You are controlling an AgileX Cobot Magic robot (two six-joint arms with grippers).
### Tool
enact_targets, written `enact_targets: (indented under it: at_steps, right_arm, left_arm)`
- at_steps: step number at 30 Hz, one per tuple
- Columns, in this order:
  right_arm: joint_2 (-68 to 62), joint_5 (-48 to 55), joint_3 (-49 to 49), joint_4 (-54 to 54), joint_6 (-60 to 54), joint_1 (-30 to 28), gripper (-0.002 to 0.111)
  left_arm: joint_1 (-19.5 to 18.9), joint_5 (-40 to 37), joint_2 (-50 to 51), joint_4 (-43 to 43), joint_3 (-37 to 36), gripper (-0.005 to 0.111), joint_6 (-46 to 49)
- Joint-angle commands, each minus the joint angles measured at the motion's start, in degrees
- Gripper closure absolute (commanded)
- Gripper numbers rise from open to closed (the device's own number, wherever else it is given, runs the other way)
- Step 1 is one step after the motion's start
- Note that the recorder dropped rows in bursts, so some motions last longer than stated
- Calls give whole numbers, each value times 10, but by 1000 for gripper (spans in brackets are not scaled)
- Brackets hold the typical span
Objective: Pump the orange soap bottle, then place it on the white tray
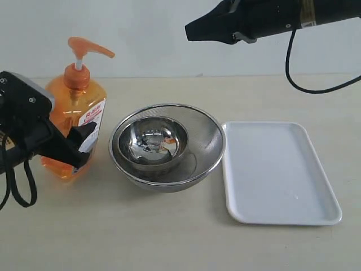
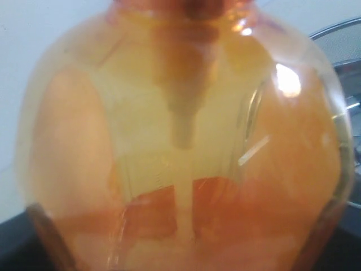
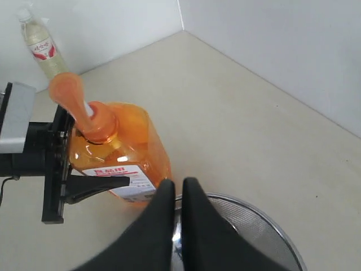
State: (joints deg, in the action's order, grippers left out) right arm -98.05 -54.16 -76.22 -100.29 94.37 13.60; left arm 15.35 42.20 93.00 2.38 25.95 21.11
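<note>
On the left, your left gripper (image 1: 82,138) is clamped on the orange soap bottle (image 1: 73,107), and your right gripper (image 3: 179,186) hangs pinched closed above the steel bowls (image 1: 167,145).

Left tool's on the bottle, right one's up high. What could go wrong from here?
1. The shut right tool hangs off to the side of the pump head; an off-centre press may tip the orange soap bottle, gripped by the left tool.
2. The steel bowls lie between bottle and white tray; a low carry could hit them.
</note>
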Motion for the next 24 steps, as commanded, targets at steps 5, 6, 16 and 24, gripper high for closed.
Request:
enact_targets:
  at_steps: [5,6,16,24]
  right_arm:
    - [37,16,2,3,-16,3,108]
    - [41,17,2,3,-16,10,108]
    - [41,73,-26,3,-13,115,108]
    - [13,95,-61,3,2,162,108]
  left_arm:
    - [12,28,-10,-13,17,95,14]
    - [14,26,-10,-13,18,95,16]
    - [34,19,-10,-24,28,95,21]
    - [34,16,-10,-24,28,95,21]
